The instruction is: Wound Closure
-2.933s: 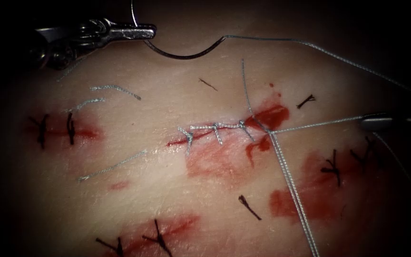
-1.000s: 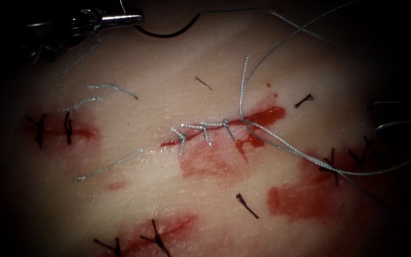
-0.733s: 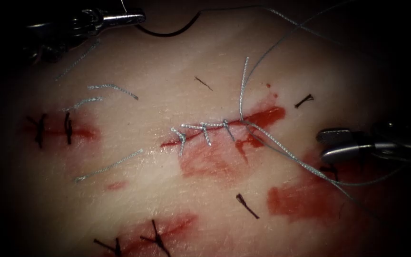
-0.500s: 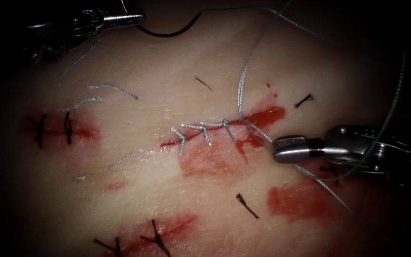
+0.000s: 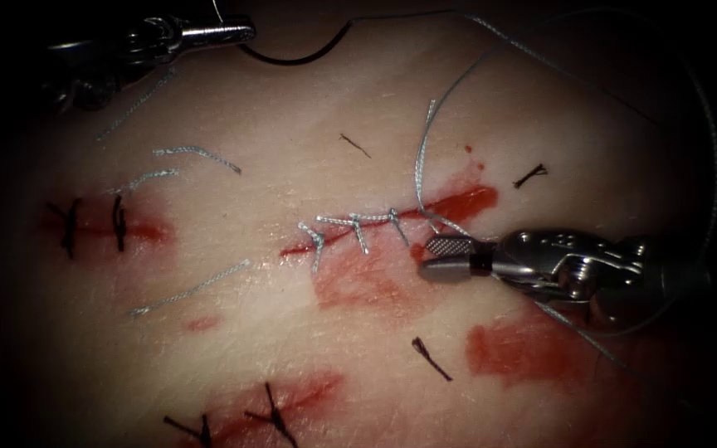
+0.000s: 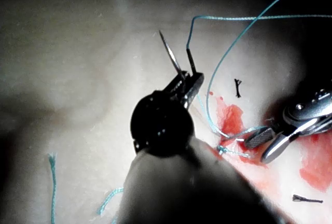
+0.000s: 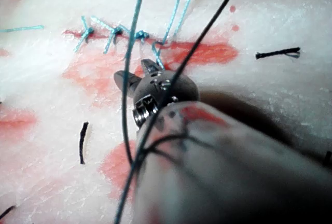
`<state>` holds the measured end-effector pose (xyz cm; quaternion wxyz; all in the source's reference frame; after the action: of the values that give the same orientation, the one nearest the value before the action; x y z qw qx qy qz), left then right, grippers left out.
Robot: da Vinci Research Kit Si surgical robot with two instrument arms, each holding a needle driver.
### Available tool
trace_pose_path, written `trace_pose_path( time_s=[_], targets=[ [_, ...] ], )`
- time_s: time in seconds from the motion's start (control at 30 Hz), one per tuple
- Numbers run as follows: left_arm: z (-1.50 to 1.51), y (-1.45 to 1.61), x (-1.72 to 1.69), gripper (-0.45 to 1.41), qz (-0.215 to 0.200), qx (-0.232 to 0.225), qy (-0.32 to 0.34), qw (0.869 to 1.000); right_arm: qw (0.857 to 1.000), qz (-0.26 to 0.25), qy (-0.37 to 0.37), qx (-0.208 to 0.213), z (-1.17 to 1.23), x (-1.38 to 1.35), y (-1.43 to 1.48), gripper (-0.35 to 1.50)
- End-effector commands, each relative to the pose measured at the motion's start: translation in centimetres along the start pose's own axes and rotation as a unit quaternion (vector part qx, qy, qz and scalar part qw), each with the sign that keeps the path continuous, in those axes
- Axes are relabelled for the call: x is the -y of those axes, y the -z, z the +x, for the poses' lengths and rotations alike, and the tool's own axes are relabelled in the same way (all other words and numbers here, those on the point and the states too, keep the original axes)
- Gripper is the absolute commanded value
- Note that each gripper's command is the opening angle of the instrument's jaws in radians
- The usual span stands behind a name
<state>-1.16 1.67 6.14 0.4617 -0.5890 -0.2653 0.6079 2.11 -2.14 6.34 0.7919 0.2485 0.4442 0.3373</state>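
My left tool (image 5: 242, 31) sits clenched on the curved needle (image 5: 292, 58), gripping it near the pointed end; the needle hangs clear of the tissue (image 5: 292, 348), up and to the left of the cut (image 5: 392, 220). The thread (image 5: 491, 58) runs from the needle's tail in a loose arc down to the stitched line. My right tool (image 5: 429, 255), jaws parted and holding nothing, reaches in from the right, its tips just beside the red fluid (image 5: 458, 202) at the cut's right end, with thread draped across its shaft.
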Motion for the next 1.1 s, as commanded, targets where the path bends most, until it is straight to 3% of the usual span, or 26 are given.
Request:
trace_pose_path(
  time_s=[0.03, 0.17, 0.33, 0.77, 0.83, 0.87, 0.9, 0.97, 1.03, 1.1],
  targets=[
    [-0.04, -0.05, 0.03, -0.45, 0.0, 0.0, 0.0, 1.0, 1.0, -0.006, 0.004, -0.004, 0.01, -0.05, -0.07, 0.4],
    [-0.04, -0.05, 0.03, -0.45, 0.001, 0.0, 0.0, 1.0, 1.0, -0.016, 0.016, -0.005, 0.03, -0.13, -0.03, 0.44],
    [-0.04, -0.06, 0.03, -0.45, 0.001, 0.0, 0.0, 1.0, 0.998, -0.027, 0.047, 0.01, 0.02, -0.19, 0.04, 0.64],
    [-0.04, -0.07, 0.02, -0.45, 0.002, -0.001, 0.0, 1.0, 0.998, -0.021, 0.054, 0.002, 0.15, -0.05, 0.11, 0.54],
    [-0.05, -0.07, 0.02, -0.45, 0.002, -0.001, 0.0, 1.0, 0.998, -0.021, 0.055, 0.0, 0.13, -0.05, 0.08, 0.44],
    [-0.05, -0.07, 0.02, -0.45, 0.002, -0.001, 0.0, 1.0, 0.998, -0.021, 0.056, -0.001, 0.12, -0.05, 0.07, 0.27],
    [-0.05, -0.07, 0.02, -0.45, 0.002, -0.001, 0.0, 1.0, 0.998, -0.021, 0.056, -0.001, 0.12, -0.05, 0.07, 0.27],
    [-0.05, -0.07, 0.02, -0.45, 0.001, -0.001, 0.0, 1.0, 0.998, -0.022, 0.057, -0.002, 0.09, -0.05, 0.06, 0.07],
    [-0.05, -0.07, 0.01, -0.45, 0.001, -0.001, 0.0, 1.0, 0.998, -0.022, 0.058, -0.002, 0.07, -0.06, 0.06, -0.3],
    [-0.05, -0.07, 0.01, -0.45, 0.001, -0.001, 0.0, 1.0, 0.998, -0.022, 0.059, -0.003, 0.05, -0.06, 0.07, -0.35]
  ],
)
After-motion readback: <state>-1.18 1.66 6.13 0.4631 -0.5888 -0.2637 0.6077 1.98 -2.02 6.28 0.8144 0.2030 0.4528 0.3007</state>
